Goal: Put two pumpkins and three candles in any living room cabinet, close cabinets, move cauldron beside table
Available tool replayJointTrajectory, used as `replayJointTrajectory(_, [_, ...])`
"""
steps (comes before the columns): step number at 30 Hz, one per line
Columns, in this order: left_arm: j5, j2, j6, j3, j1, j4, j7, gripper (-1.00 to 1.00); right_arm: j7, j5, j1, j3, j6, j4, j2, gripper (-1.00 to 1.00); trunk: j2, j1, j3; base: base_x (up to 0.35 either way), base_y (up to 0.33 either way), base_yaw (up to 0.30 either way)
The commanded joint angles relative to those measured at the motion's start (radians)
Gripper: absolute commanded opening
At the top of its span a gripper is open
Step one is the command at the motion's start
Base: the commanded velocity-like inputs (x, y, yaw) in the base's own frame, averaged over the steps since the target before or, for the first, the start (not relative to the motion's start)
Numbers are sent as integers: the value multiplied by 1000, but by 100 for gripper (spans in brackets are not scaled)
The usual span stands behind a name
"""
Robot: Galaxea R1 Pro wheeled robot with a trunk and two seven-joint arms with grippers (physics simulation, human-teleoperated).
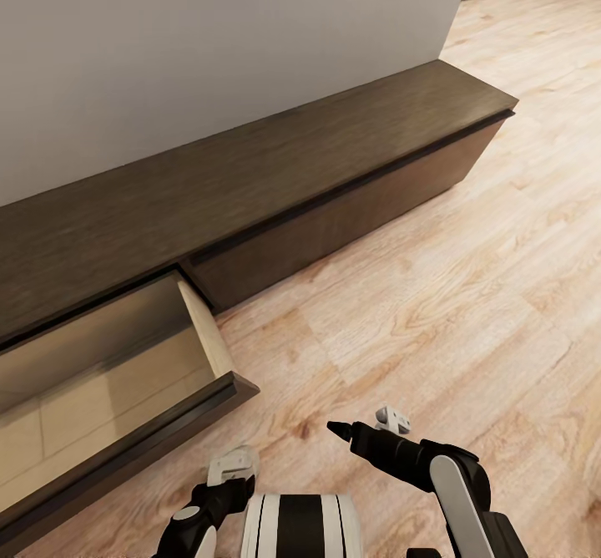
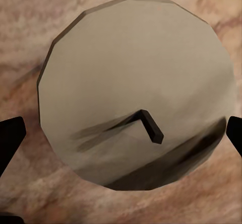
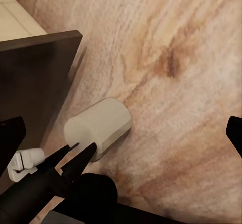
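Cream candle [image 2: 136, 98] (dark bent wick) between the left gripper's [image 2: 121, 133] black fingertips.

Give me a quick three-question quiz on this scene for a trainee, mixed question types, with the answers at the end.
1. True or false: every drawer of the cabinet is shut.
2. What sits between the fingers of the left gripper? A) a pumpkin B) a candle C) a cauldron
3. Fill in: the right gripper has its jaws ___.

Key:
1. False. The drawer at the robot's left is pulled out, showing its pale inside.
2. B. The left wrist view looks down on its wick end.
3. Open, holding nothing.
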Motion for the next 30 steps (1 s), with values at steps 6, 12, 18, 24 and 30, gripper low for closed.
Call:
replayJointTrajectory(6, [8, 1, 5, -2, 0, -1, 10, 100, -5, -5, 0, 0, 4, -1, 1, 100, 0, 0, -1, 0, 0, 0])
replayJointTrajectory(12, [8, 0, 5, -3, 0, -1, 10, 100, -5, -5, 0, 0, 4, -1, 2, 100, 0, 0, -1, 0, 0, 0])
replayJointTrajectory(18, [6, -1, 6, -2, 0, -1, 10, 100, -5, -5, 0, 0, 4, -1, 2, 100, 0, 0, -1, 0, -77, 0])
replayJointTrajectory(24, [6, 1, 4, -1, 0, -1, 10, 100, -5, -5, 0, 0, 4, -1, 2, 100, 0, 0, -1, 0, -40, 0])
replayJointTrajectory(30, [6, 2, 4, -1, 0, -1, 10, 100, -5, -5, 0, 0, 4, 0, 0, 100, 0, 0, -1, 42, 13, 0])
